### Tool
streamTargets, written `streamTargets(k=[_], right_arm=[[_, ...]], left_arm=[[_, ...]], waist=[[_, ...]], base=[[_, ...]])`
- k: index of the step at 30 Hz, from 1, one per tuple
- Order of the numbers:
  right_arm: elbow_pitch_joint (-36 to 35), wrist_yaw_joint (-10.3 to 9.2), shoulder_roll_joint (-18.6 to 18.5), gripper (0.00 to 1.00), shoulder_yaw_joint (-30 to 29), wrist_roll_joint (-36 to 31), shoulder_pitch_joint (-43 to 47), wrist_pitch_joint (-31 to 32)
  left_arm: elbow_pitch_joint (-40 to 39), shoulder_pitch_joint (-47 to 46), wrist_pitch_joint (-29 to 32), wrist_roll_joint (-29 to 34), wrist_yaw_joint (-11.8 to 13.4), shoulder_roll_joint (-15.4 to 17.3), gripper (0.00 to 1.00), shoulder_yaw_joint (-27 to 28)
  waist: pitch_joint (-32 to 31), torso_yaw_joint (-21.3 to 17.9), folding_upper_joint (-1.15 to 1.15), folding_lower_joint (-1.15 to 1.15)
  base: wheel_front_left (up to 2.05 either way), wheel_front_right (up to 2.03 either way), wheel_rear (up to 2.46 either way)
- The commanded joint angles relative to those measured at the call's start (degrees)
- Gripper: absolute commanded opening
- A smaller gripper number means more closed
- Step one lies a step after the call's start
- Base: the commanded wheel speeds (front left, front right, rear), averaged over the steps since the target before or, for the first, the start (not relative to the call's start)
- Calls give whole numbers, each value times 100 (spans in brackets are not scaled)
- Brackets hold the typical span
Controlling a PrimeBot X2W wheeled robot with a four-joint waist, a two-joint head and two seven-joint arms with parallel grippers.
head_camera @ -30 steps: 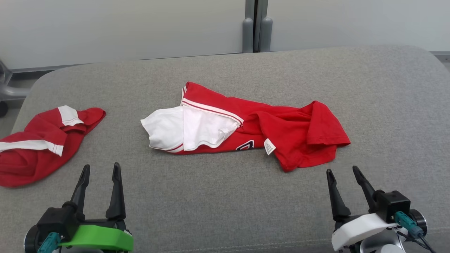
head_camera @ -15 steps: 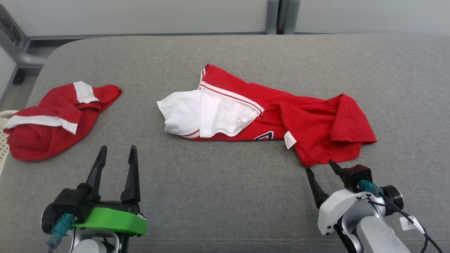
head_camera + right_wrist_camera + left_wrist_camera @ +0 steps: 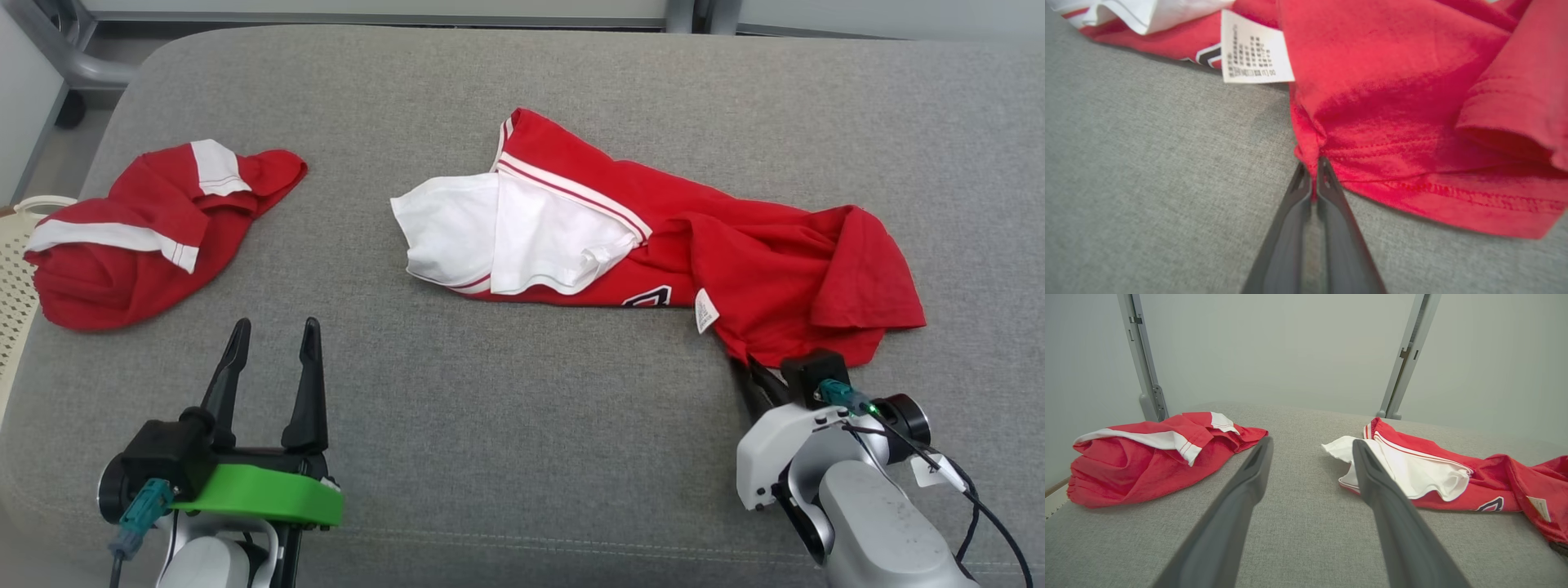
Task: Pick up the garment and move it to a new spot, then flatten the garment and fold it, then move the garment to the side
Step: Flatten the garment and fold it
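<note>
Here's the right gripper (image 3: 1312, 168), clamped on a small pucker of red hem at the near corner of the garment (image 3: 759, 261), just beside the white care label (image 3: 1255, 49) on the robot's side of it. That's a thin bite, only a nub of cloth between the tips. A brisk lift could slip it free, or raise one layer while the rest drags behind in a bunch. Beyond the label the shirt lies crumpled and doubled over on the grey cushion (image 3: 522, 425), so folds may tangle as it travels. The left gripper (image 3: 275, 327) hangs spread wide with nothing in it, well left of the label. Farther left lies a second red garment (image 3: 155, 245), with a cream basket (image 3: 16, 269) past it. Together they limit the free room on that side.
</note>
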Motion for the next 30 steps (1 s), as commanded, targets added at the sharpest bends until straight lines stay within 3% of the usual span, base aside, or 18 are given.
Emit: streamTargets(k=[1,6,12,22,30], right_arm=[[58,-1,-2,0,-15,14,-57,-95],[-51,0,3,0,-36,55,26,-346],[-928,0,-288,0,-64,40,420,-501],[-2467,-1,-1161,0,94,122,1188,-270],[-2817,-1,-1681,0,3,214,1784,-77]], left_arm=[[8,-95,-13,78,-27,-32,100,56],[22,-75,-13,138,-90,-81,100,149],[-5,-40,-13,210,-142,-125,100,281],[18,-56,-14,273,-210,-195,100,417],[94,-46,-13,312,-268,-240,100,455]], waist=[[6,-30,0,0],[-7,-155,0,0],[3,-362,0,0],[41,-613,0,0],[6,-649,0,0]], base=[[0,0,0],[0,0,0],[0,0,0],[0,0,0],[0,0,0]])
